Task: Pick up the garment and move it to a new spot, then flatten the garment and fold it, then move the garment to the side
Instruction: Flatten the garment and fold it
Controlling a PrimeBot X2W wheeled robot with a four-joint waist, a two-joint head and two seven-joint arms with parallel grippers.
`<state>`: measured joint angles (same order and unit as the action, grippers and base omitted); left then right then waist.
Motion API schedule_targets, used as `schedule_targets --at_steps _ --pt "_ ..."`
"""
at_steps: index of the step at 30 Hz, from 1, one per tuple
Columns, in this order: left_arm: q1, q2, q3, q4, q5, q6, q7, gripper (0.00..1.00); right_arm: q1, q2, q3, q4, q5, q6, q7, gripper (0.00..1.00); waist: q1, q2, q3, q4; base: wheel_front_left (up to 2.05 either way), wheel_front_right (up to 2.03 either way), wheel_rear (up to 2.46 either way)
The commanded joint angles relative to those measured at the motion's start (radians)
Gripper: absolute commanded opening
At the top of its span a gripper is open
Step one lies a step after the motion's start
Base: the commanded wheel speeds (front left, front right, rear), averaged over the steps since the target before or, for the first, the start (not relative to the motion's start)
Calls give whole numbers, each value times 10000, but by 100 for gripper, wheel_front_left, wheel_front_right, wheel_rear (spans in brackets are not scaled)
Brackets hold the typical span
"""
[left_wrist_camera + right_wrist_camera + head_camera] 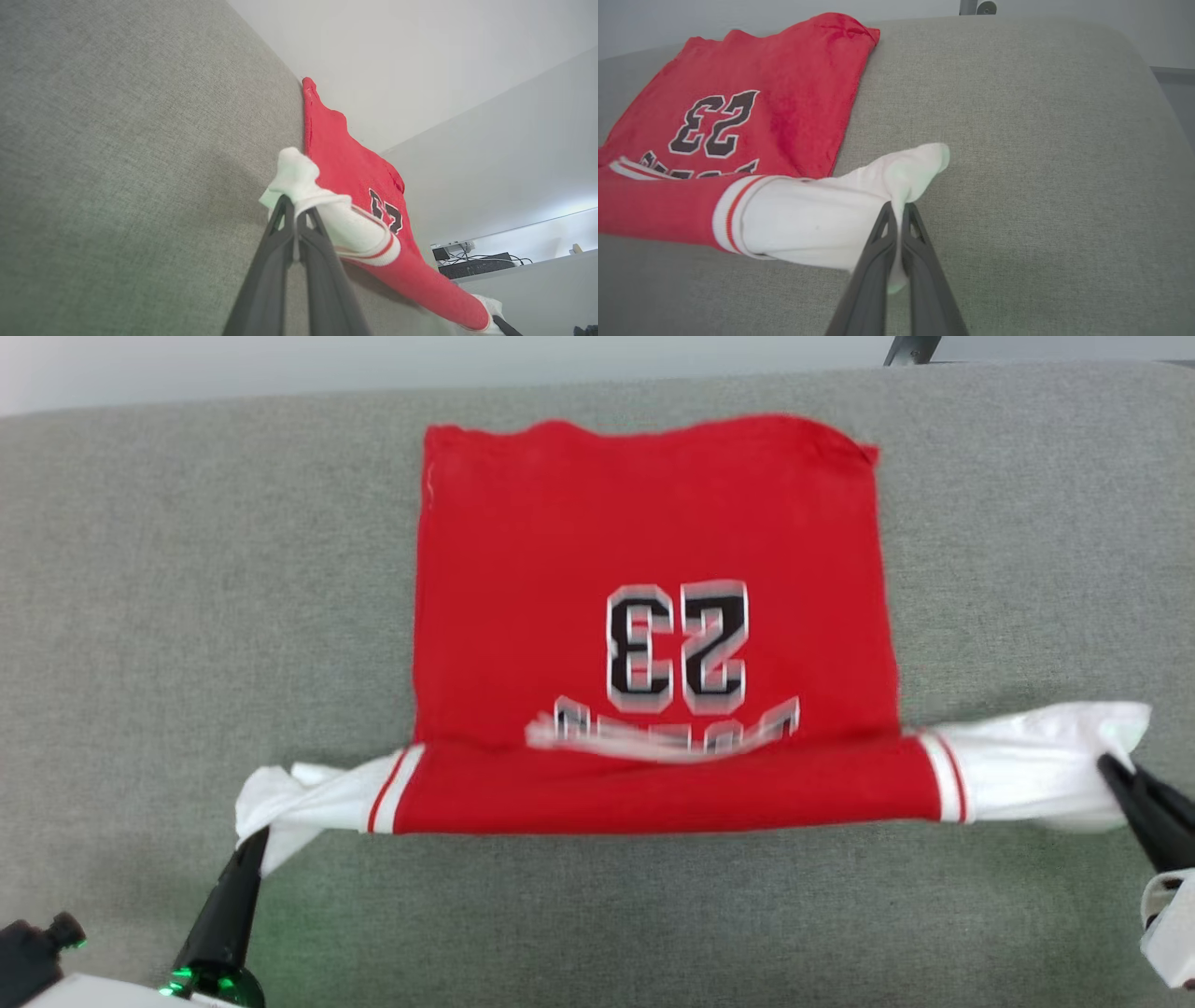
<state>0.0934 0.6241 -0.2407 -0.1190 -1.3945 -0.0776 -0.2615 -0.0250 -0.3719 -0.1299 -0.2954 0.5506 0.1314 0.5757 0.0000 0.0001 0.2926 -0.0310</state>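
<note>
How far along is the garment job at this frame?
Done: the garment lies spread flat on the grey pad, number up. In hand: left gripper and right gripper are each shut on a white sleeve end, the near edge raised over the lettering, likely starting a fold. Left: finishing the fold, moving it aside.

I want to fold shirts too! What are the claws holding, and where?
Both hold the red garment: the left claw pinches one white sleeve end, the right claw the other.
</note>
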Motion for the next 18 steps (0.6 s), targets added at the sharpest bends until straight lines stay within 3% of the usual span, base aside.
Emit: schedule_targets --at_steps 1,9,10,18 --pt "164 27 46 -69 152 153 -45 0 142 43 -67 -93 -62 -14 143 0 0 -1 39 17 0 0 0" --pt "-203 273 -740 359 1604 947 134 0 181 -35 622 411 -407 -12 594 0 0 -1 115 48 0 0 0" --pt "-303 383 -1083 564 2172 1252 264 0 194 -108 913 658 -498 -12 682 0 0 -1 175 64 0 0 0" --pt "-634 471 -1868 989 3071 1686 750 0 149 -96 1663 1547 -621 -12 532 0 0 -1 431 199 0 0 0"
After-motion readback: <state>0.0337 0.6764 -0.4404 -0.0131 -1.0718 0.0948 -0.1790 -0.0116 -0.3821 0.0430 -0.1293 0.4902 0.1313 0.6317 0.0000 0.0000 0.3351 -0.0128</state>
